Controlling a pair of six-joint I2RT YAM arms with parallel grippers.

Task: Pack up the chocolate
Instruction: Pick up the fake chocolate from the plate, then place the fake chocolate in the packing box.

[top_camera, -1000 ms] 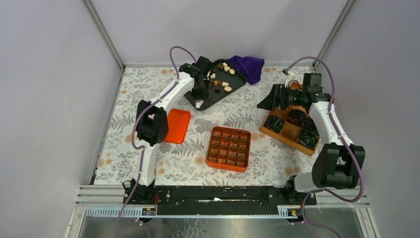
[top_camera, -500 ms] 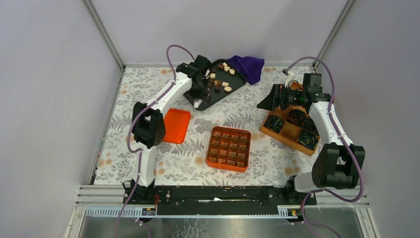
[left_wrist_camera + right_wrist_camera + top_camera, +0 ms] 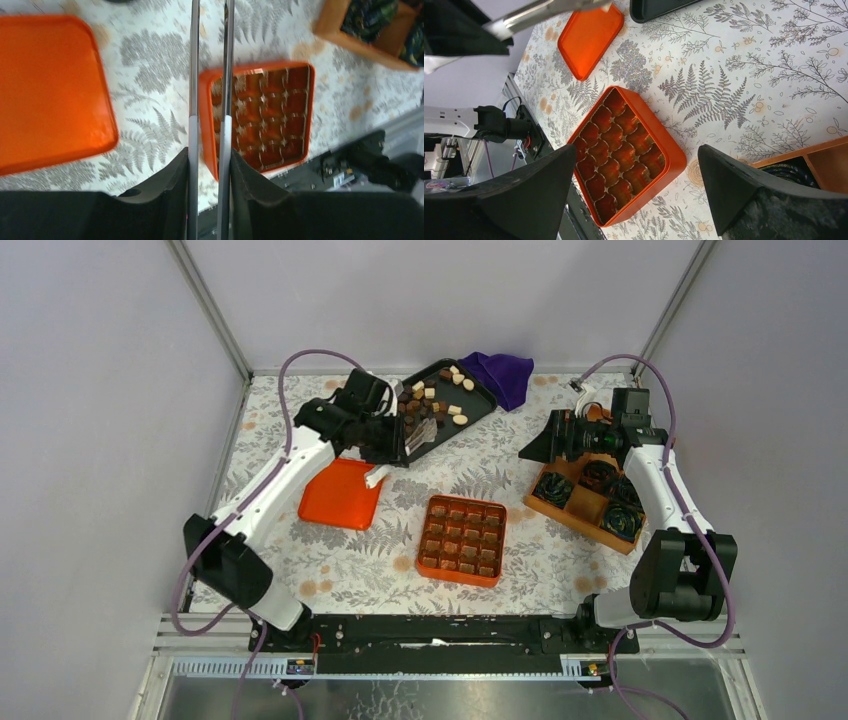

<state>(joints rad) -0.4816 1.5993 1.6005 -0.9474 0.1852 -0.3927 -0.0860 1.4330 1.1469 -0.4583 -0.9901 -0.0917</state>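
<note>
While the box (image 3: 461, 540) sits nearest the arm bases, its grid of cells looks bare in both wrist views, so I judge that packing has hardly begun. Left of it lies the lid (image 3: 342, 493), apart from the box. Just past the lid, the left gripper (image 3: 209, 161) is clamped on metal tongs (image 3: 226, 75). A second ago it stood over the tray (image 3: 487, 397); the arm has since swung back toward the near side, and the wrist now looks down the tongs at the box. Their tips run out of view, so I cannot tell whether a piece came along; if one did, a drop into a cell likely follows. To the right, the right gripper (image 3: 634, 150) hangs wide open, holding nothing, unmoved near the crate (image 3: 585, 502). Farthest back, the chocolate (image 3: 459, 420) lies loose on the tray.
</note>
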